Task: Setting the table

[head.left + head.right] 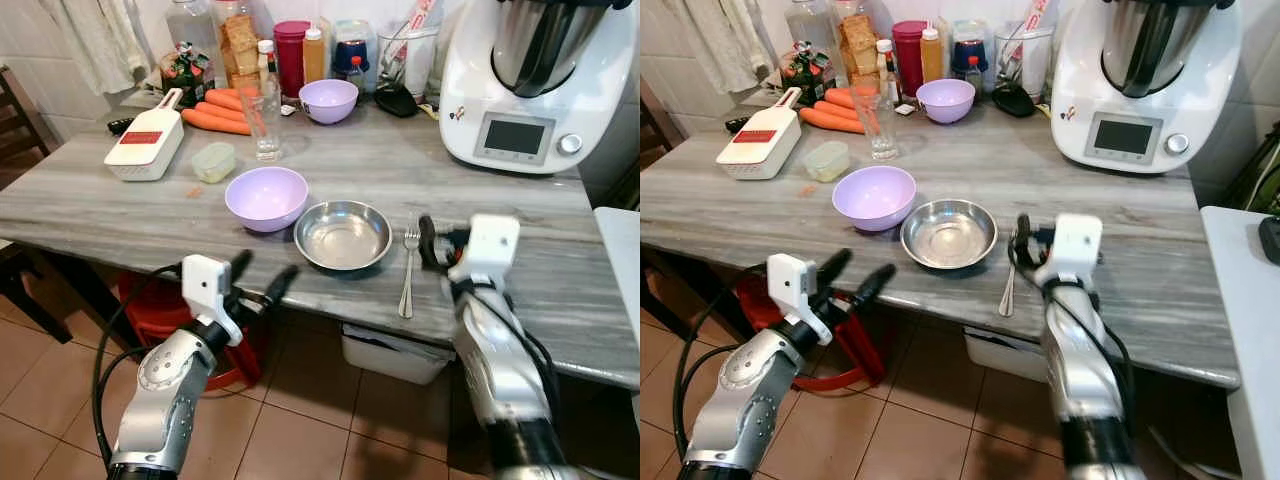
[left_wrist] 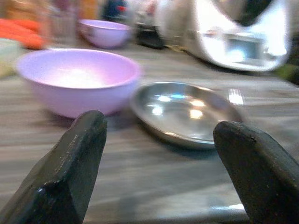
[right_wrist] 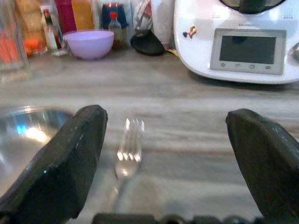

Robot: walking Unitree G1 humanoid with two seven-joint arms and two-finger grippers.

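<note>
On the grey table [image 1: 120,215], fork [image 1: 408,265] beside steel bowl [image 1: 343,235], both grippers' fingers [image 3: 70,154] apart; no legible writing.

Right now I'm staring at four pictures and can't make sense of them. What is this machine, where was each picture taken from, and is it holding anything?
It is a walking humanoid robot with two silver arms, each ending in a gripper of two long black fingers. The two wide pictures come from a pair of cameras on its head, looking down at a grey marbled table. The two close pictures come from cameras on its wrists, looking out between the fingers.

The left gripper hangs open at the table's near edge, empty. The right gripper is open too, over the table beside a fork; it holds nothing.

Near the front sit a purple bowl and a steel bowl, side by side, the fork to the steel bowl's right. Further back stand a drinking glass, carrots, a white grater, a second purple bowl and a big white kitchen machine.
</note>
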